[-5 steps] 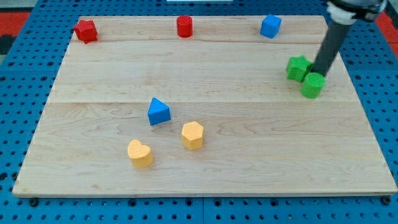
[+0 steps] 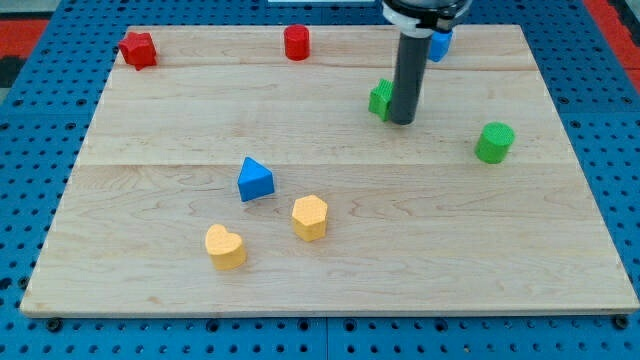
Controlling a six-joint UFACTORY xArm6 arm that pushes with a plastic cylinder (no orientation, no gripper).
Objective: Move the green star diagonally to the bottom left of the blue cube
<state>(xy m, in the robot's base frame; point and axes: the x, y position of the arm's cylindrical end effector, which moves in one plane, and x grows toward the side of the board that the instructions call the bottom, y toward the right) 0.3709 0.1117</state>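
The green star (image 2: 380,98) lies on the wooden board, mostly hidden behind my rod; only its left part shows. My tip (image 2: 402,122) rests on the board against the star's right side. The blue cube (image 2: 439,44) sits near the view's top edge, up and to the right of the star, partly hidden by my rod's upper end.
A green cylinder (image 2: 494,142) stands at the view's right. A blue triangular block (image 2: 255,180), a yellow hexagon (image 2: 310,217) and a yellow heart (image 2: 225,246) lie in the lower middle. A red star (image 2: 138,49) and a red cylinder (image 2: 296,42) sit along the top.
My tip has swept left and slightly up, pushing the green star about a hundred pixels left, away from the green cylinder, which stayed nearly in place.
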